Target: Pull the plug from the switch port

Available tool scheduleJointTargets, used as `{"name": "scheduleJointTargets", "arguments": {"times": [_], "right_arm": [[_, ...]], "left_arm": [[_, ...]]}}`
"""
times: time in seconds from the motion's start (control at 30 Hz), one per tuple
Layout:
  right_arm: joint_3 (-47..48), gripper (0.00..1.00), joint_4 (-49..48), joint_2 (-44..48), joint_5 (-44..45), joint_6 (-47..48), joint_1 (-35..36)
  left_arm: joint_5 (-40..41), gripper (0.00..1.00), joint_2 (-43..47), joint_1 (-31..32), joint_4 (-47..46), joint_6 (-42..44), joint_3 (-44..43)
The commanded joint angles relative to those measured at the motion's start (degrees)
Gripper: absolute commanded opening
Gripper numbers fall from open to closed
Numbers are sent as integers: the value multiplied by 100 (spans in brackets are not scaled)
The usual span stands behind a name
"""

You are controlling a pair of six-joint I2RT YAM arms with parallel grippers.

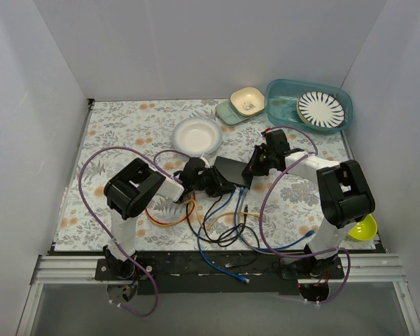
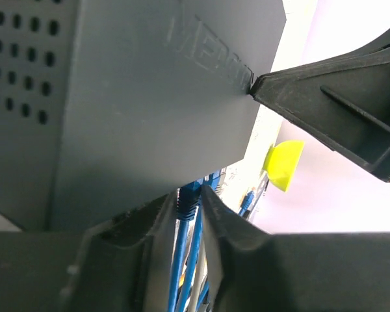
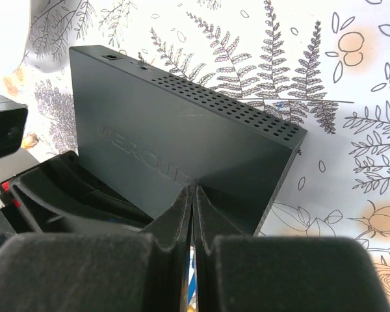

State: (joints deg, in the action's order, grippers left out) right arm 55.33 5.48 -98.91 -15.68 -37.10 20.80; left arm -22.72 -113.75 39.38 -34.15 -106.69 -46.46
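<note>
Biggest worry here, imo, is the switch (image 3: 169, 136) tagging along when the pull comes. The right end effector (image 3: 192, 195) is pinching fully closed with nothing between its fingers, and it's only pressing its tip down on the lid near the embossed logo, so if the clip on the blue plug (image 2: 186, 203) isn't letting go, the box is probably going to slide or tip toward the left arm instead of giving up the plug. Second risk: the left end effector (image 1: 213, 182) is sitting narrow around the plug right at the port edge, and I can't tell whether the latch tab is getting squeezed, so a straight tug could slip off down the cable or strain the socket. There's also a tangle of loose cables (image 1: 220, 231) lying on the worktop (image 1: 126, 126) just in front of the switch, which could snag. Pose-wise, the switch is lying flat mid-worktop between the two arms, with its port edge facing the near side. The left arm is reaching in low from the left toward that port edge, while the right arm is reaching in from the right and angling down onto the top.
</note>
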Motion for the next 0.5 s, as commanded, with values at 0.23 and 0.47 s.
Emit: {"name": "scheduleJointTargets", "arguments": {"times": [0.23, 0.47], "right_arm": [[-374, 6, 217, 91, 170, 177, 73], [-242, 7, 498, 812, 461, 713, 652]], "left_arm": [[374, 0, -367, -53, 506, 17, 198], [295, 0, -323, -88, 480, 105, 234]]}}
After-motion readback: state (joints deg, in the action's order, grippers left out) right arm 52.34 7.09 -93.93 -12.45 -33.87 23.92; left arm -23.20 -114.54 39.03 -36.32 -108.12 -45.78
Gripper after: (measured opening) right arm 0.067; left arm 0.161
